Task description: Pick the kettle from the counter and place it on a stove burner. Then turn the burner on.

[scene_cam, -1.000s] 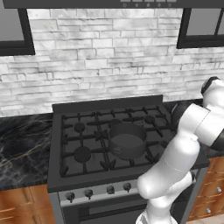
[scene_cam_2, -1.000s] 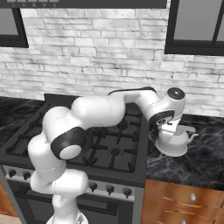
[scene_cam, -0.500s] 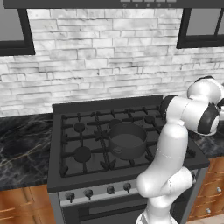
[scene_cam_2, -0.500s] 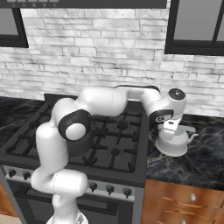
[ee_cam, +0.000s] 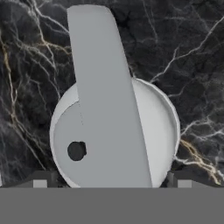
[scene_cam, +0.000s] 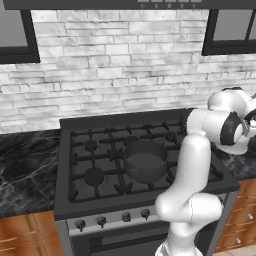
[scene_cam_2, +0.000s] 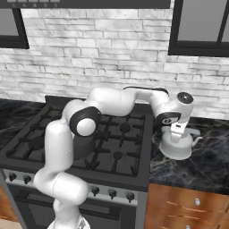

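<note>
From the left base view we see the arm rise in front of the stove (scene_cam: 145,165), bend at the elbow and reach right, past the stove's right edge, its wrist over the counter (scene_cam: 30,165). A dark pot (scene_cam: 145,160) sits at the stove's middle.

From the right base view we see the arm stretch across the stove's back, the hand pointing straight down just right of the stove. The gripper (scene_cam_2: 175,135) hangs right over the kettle (scene_cam_2: 178,145), which stands on the counter beside the stove's right edge, off every burner (scene_cam_2: 117,155).

In the hand view we look down on the kettle's dome and its flat handle running up the picture. The fingertips (ee_cam: 43,178) stand wide apart, one on either side of the kettle's body, holding nothing.
</note>
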Tool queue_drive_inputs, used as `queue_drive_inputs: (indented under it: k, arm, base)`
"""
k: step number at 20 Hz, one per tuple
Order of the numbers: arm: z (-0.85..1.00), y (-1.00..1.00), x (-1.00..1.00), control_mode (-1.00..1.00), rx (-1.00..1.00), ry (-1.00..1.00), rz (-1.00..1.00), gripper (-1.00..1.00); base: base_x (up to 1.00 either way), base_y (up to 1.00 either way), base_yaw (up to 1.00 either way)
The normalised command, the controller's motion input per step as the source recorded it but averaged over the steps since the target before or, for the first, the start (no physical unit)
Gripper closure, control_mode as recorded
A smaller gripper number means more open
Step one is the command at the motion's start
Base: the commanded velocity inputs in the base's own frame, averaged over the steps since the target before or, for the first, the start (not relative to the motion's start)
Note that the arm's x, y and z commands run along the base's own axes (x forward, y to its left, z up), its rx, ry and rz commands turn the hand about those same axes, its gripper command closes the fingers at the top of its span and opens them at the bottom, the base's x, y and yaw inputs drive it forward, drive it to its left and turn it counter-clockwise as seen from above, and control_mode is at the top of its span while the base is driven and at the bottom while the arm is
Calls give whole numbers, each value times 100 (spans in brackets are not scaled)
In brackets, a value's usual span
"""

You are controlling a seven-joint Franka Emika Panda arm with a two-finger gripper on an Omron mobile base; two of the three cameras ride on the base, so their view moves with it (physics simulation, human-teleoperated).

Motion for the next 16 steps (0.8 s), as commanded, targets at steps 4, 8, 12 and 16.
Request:
queue_drive_inputs:
  k: [4,8,12,16]
  arm:
    - [-2,0,4,-100,0,0,0,-100]
    - [0,0,0,-100,0,0,0,100]
    - [0,0,0,-100,0,-5,0,100]
    - [26,0,0,-100,1,-10,0,100]
  base:
    - [0,0,0]
    - [0,0,0]
    - [0,0,0]
    - [0,0,0]
